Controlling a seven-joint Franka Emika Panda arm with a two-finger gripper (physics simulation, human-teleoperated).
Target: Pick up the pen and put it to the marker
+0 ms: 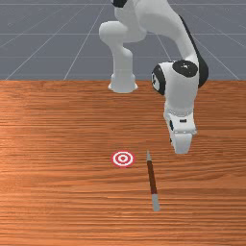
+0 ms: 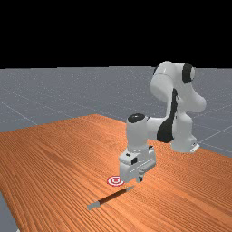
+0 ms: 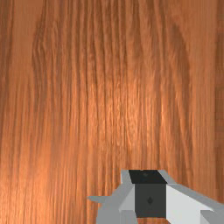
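On the wooden table (image 1: 57,202), below the white arm (image 2: 170,122) and its claw (image 2: 139,179), which I cannot tell is released or clenched, the brown pen (image 1: 152,177) lies with its pointed grey end near the claw, the red-and-white target (image 1: 123,158) to the front view's left of that end.
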